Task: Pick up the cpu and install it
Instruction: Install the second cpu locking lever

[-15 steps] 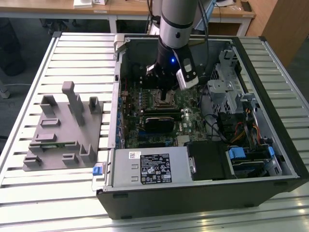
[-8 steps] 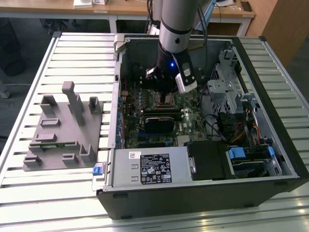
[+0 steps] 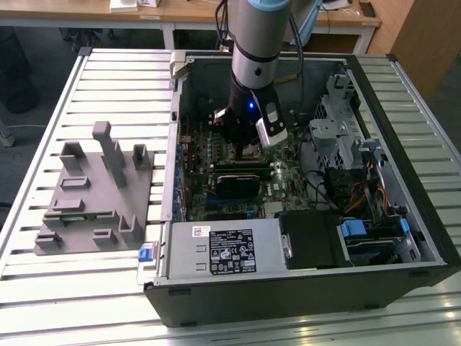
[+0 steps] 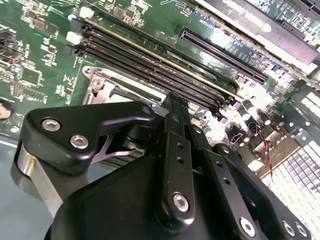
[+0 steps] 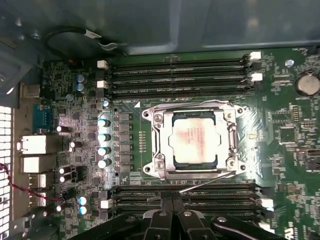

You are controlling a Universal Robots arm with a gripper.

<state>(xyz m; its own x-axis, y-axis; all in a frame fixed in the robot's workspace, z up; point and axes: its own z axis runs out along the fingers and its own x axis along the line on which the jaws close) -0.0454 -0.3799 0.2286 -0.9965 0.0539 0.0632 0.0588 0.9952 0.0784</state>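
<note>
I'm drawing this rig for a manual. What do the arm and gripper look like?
The arm is a silver-grey cylinder with a darker band, and a blue light glows on the black wrist. A white and black box is mounted beside it. The gripper is matte black, with silver screws and linked fingers.

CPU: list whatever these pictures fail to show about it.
1. First wrist view: the cpu lies in the socket; full seating is too fine to judge.
2. Second wrist view: the tool covers most of the socket.
3. Exterior view: the arm hides the cpu.
</note>
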